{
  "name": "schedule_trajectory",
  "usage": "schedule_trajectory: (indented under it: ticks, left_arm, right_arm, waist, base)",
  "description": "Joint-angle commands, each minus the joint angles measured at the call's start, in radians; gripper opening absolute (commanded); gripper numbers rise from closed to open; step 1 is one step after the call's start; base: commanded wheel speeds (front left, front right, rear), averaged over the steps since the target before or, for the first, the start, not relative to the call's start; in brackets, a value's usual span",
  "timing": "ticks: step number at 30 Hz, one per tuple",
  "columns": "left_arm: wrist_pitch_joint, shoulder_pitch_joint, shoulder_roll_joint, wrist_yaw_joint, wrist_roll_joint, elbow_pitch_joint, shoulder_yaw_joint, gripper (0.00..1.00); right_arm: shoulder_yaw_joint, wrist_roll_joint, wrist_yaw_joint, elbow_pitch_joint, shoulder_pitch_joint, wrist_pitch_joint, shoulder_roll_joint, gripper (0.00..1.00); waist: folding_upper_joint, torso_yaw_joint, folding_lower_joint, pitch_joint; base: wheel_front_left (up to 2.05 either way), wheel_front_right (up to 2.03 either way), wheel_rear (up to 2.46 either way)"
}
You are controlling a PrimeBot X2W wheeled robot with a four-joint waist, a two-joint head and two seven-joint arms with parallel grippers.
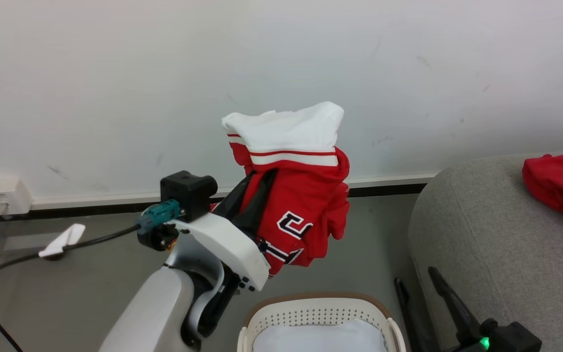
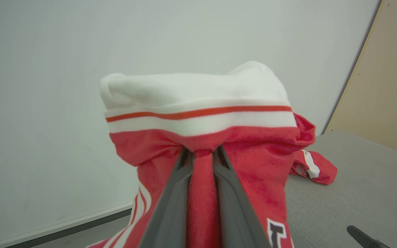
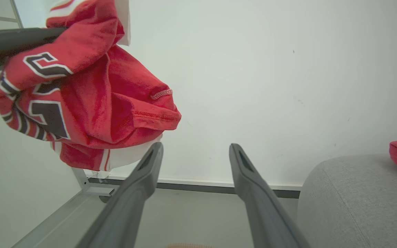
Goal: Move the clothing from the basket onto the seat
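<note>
My left gripper [image 2: 202,150] is raised in front of the wall, shut on a red jersey [image 1: 293,205] with white trim and dark lettering. The jersey [image 2: 202,137] has a fold pinched between the fingers. It hangs above and behind the cream basket [image 1: 311,298], where a white piece [image 1: 320,337] lies. To the right is the grey seat [image 1: 482,244], with another red garment [image 1: 560,188] lying on it. My right gripper [image 3: 195,146] is open and empty, low beside the seat's edge [image 1: 416,278].
A white wall with a dark baseboard stands behind. A wall socket [image 1: 5,195] is at the left, and a black cable [image 1: 8,266] runs to my left wrist above the grey floor. A metal frame leg [image 3: 81,179] stands by the wall. A beige panel [image 2: 384,86] rises behind the seat.
</note>
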Motion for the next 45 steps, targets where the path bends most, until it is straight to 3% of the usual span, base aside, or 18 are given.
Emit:
schedule_trajectory:
  ticks: [1, 8, 15, 31, 32, 33, 35, 44, 45]
  left_arm:
    - [0.002, 0.013, 0.002, 0.003, 0.001, -0.007, -0.003, 0.0]
    - [0.006, 0.02, -0.003, 0.0, 0.001, -0.006, -0.023, 0.0]
    - [0.005, 0.02, -0.011, -0.002, 0.0, -0.005, -0.045, 0.0]
    - [0.003, 0.005, -0.035, -0.017, -0.012, 0.014, -0.099, 0.0]
    - [0.002, 0.005, -0.036, -0.018, -0.014, 0.017, -0.1, 0.0]
    - [0.002, 0.005, -0.036, -0.018, -0.014, 0.017, -0.1, 0.0]
    - [0.001, 0.007, -0.037, -0.017, -0.016, 0.024, -0.105, 0.0]
    - [-0.012, 0.005, -0.027, -0.007, -0.014, 0.044, -0.101, 0.01]
    - [-0.015, 0.003, -0.026, -0.006, -0.01, 0.044, -0.1, 0.33]
  right_arm:
    - [0.054, 0.04, 0.0, -0.013, -0.027, 0.001, -0.028, 1.0]
    - [0.323, 0.285, 0.0, -0.036, -0.167, 0.007, -0.147, 1.0]
    - [0.461, 0.5, 0.0, -0.02, -0.321, 0.024, -0.2, 1.0]
    - [0.658, 0.81, 0.0, 0.223, -0.586, 0.036, -0.116, 1.0]
    - [0.665, 0.828, 0.0, 0.227, -0.598, 0.031, -0.111, 0.89]
    - [0.665, 0.828, 0.0, 0.227, -0.598, 0.031, -0.111, 0.89]
    - [0.672, 0.863, 0.0, 0.224, -0.613, 0.021, -0.102, 0.0]
    - [0.709, 0.908, 0.0, 0.211, -0.632, -0.002, -0.136, 0.0]
    - [0.705, 0.909, 0.0, 0.212, -0.631, -0.002, -0.139, 0.0]
  waist:
    - [0.0, 0.001, 0.0001, 0.0]
    - [0.0, 0.002, 0.0001, -0.005]
    - [0.0, 0.008, 0.0001, -0.005]
    - [0.0, 0.04, 0.0001, 0.001]
    - [0.0, 0.042, 0.0001, 0.0]
    - [0.0, 0.042, 0.0001, 0.0]
    - [0.0, 0.046, 0.0001, 0.0]
    - [0.0, 0.052, 0.0001, 0.003]
    - [0.0, 0.051, 0.0001, 0.003]
  base:
    - [0.0, 0.0, 0.0]
    - [0.0, 0.0, 0.0]
    - [0.0, 0.0, 0.0]
    - [0.0, 0.0, 0.0]
    - [0.0, 0.0, 0.0]
    - [0.0, 0.0, 0.0]
    - [0.0, 0.0, 0.0]
    - [0.0, 0.0, 0.0]
    - [0.0, 0.0, 0.0]
